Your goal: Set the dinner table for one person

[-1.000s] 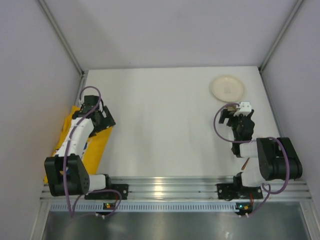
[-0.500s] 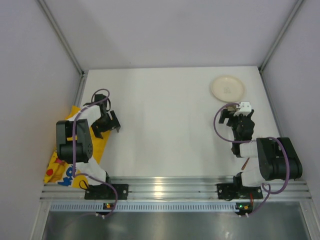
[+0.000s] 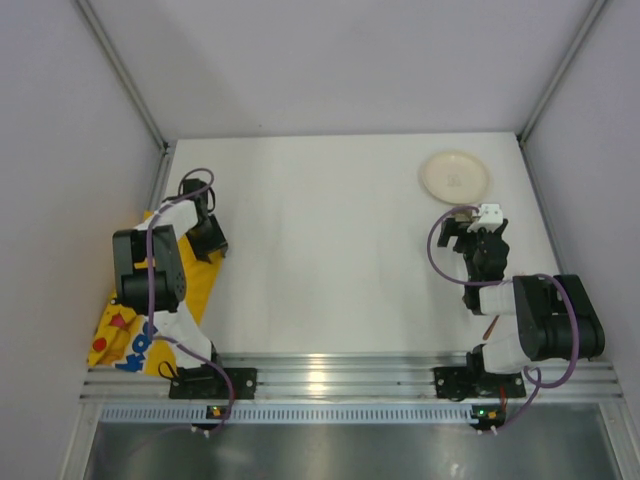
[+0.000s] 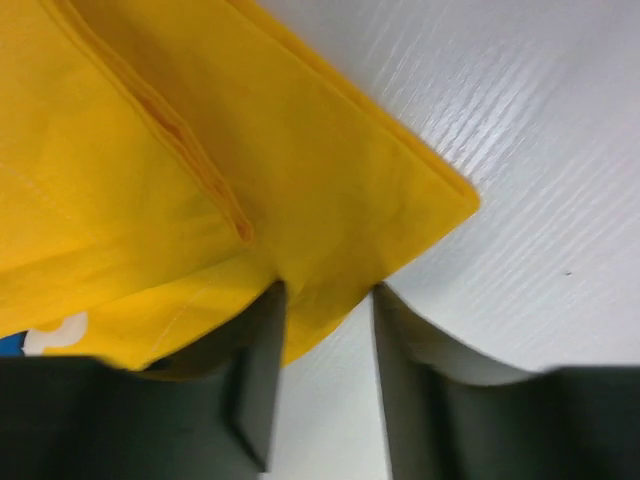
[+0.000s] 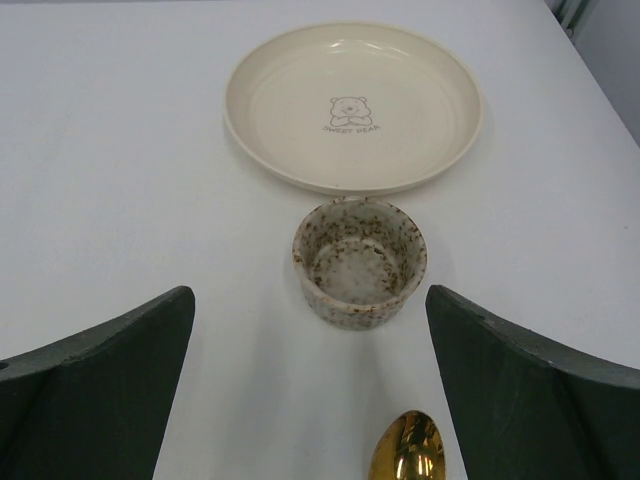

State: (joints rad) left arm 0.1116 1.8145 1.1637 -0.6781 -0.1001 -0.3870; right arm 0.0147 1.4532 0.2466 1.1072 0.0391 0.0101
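Observation:
The white dinner table (image 3: 320,250) fills the top view. A yellow printed cloth mat (image 3: 128,335) lies bunched at its left edge. My left gripper (image 3: 208,238) is down at the mat's right border. In the left wrist view one folded corner of the mat (image 4: 200,150) reaches between the fingertips of the left gripper (image 4: 328,290), whose jaws stand partly apart with a clear gap. A cream plate (image 5: 352,105) with a bear print, a speckled cup (image 5: 360,262) and a gold spoon (image 5: 408,455) lie in front of my right gripper (image 5: 308,300), which is open and empty.
The plate (image 3: 455,177) sits at the table's far right, with the right gripper (image 3: 470,232) just on its near side. A ribbed aluminium rail (image 3: 320,375) runs along the near edge. Grey walls close in both sides and the back.
The left arm has lowered to the mat and its gripper has narrowed around the mat's border. The mat's printed near end now shows. The right arm has not moved.

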